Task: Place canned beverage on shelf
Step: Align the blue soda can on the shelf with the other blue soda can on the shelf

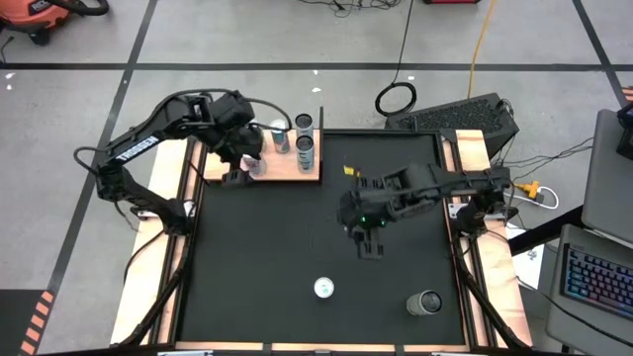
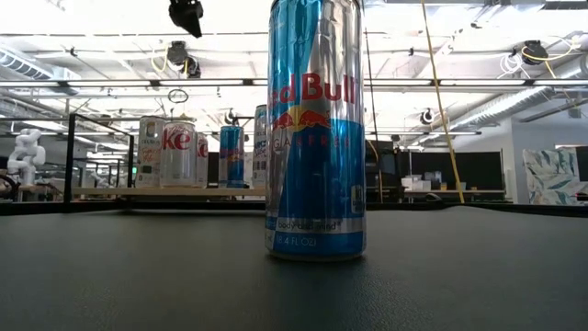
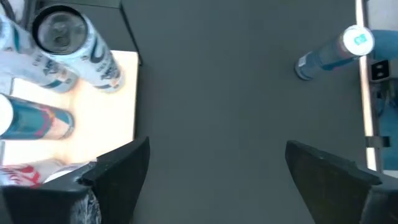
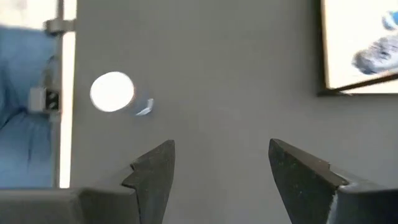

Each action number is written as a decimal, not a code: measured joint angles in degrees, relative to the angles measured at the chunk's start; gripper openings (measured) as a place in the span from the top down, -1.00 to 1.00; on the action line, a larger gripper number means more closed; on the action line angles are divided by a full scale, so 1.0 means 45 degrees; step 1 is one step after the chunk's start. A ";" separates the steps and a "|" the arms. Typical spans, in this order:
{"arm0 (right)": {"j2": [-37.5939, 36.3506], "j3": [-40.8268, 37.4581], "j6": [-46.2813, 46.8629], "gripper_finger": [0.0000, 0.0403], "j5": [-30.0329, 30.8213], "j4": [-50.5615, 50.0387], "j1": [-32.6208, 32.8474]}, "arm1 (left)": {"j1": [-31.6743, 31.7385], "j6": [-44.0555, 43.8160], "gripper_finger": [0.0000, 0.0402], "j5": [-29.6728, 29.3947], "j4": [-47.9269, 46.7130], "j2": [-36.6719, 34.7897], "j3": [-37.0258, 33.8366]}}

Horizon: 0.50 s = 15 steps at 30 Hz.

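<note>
- Left hand point(image 1: 240, 168): I have it over the shelf point(image 1: 297, 173) at the far-left corner of the worktop point(image 1: 257, 297). In its wrist view the fingers point(image 3: 118, 171) stand spread with nothing between them.
- Shelf stock: several cans stand on the light-wood board. I count two grey-topped ones point(image 1: 304, 148) at its far right end, and the low view shows a silver can with red lettering point(image 2: 177, 152) and a blue one point(image 2: 231, 154) in the row.
- Canned beverage point(image 1: 323, 288): a tall slim blue-and-silver can, upright on the black mat near the front edge, about midway along it and well apart from both hands. Its long axis is vertical, lid up; the printed label faces the low camera point(image 2: 315, 129).
- Handling, as I judge it: a rigid but thin metal wall that dents under a hard squeeze, smooth and rather slippery, tall and narrow so easy to tip. Whether it is full I cannot tell. I would grip across the body at mid-height.
- Right hand point(image 1: 370, 244): hovering over the middle of the worktop, fingers point(image 4: 152, 171) apart and empty, nearer to the can than the left hand.
- Second can point(image 1: 427, 302): grey-topped, near the front-right corner.
</note>
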 joint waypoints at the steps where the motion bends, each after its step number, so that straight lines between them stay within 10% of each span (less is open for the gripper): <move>1: 0.0001 0.0000 -0.0039 -0.19 -0.0003 0.0004 0.0200 | -0.0107 -0.0104 -0.86 0.0000 -0.0001 -0.0031 0.0000; 15: 0.0005 -0.0005 0.0655 -0.23 -0.0033 0.2477 0.0842 | -0.0376 -0.0251 -0.86 -0.0388 -0.0098 -0.0029 -0.0010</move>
